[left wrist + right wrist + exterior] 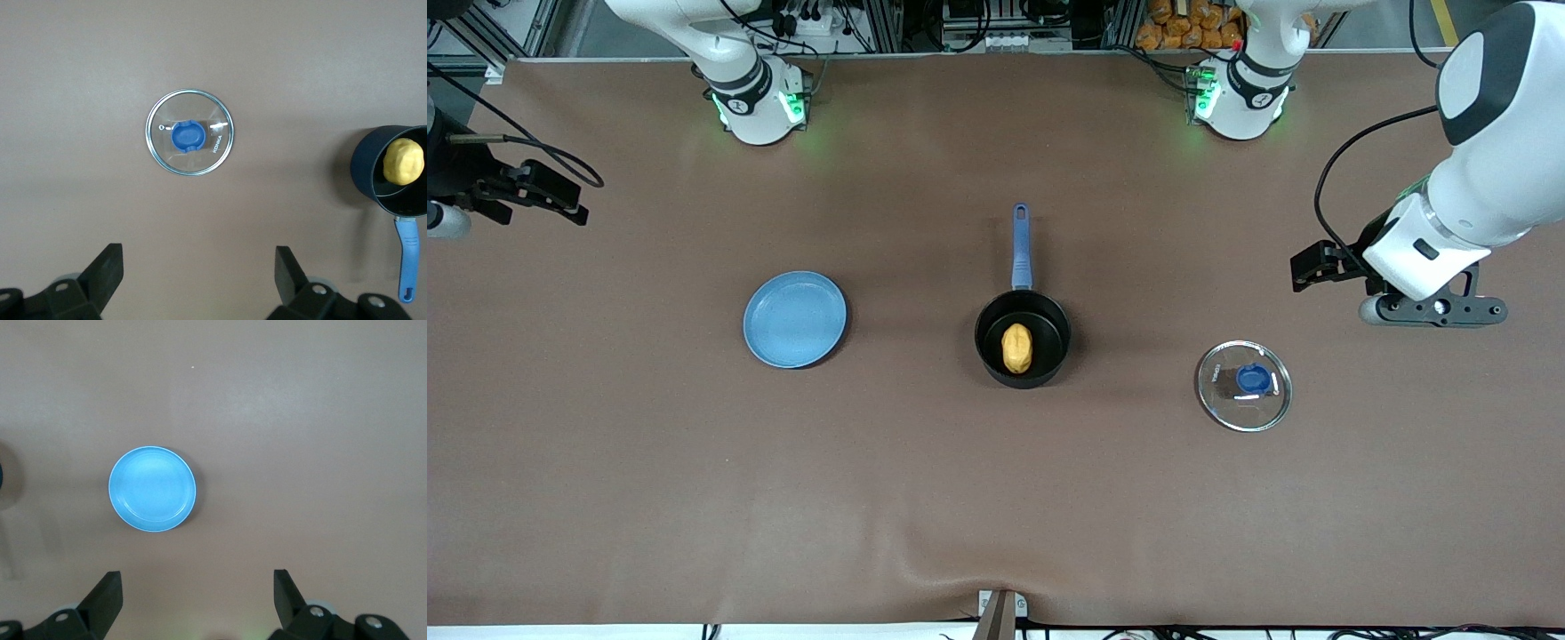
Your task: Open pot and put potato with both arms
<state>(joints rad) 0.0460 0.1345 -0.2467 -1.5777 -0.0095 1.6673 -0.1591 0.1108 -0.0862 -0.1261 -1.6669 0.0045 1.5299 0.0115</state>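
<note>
Left gripper (199, 275) up in the air at the left arm's end of the table, fingers (107, 270) spread wide, nothing between them, hanging over bare brown table (996, 498) close to the edge there; seen in the front view (1325, 267) as a black pincer below a white wrist. Glass lid (1244, 385) flat on the table, blue knob (1254, 380) up, off the pot, between the pot and the left arm's end of the table, a bit nearer the front camera than the pot; in the left wrist view (190, 132) lying apart from the gripper, untouched. Right gripper (197, 595) likewise raised and parted wide, holding nothing, over the right arm's end of the table near the edge; in the front view (534, 191) only partly in frame at that edge. Blue plate (795, 319) flat on the table toward the right arm's end, beside the pot, bare; in the right wrist view (153, 489) well clear of the fingers (105, 590). Pot (1023, 338) around the middle of the table, uncovered, long blue handle (1021, 247) pointing straight toward the robots' bases. Potato (1016, 348) inside the pot, resting on its bottom, long axis roughly in line with the handle; also caught in the left wrist view (403, 161) inside the pot (373, 170). Both arms waiting, neither touching anything. Wrinkle in the table cover near the middle of the edge closest to the front camera.
</note>
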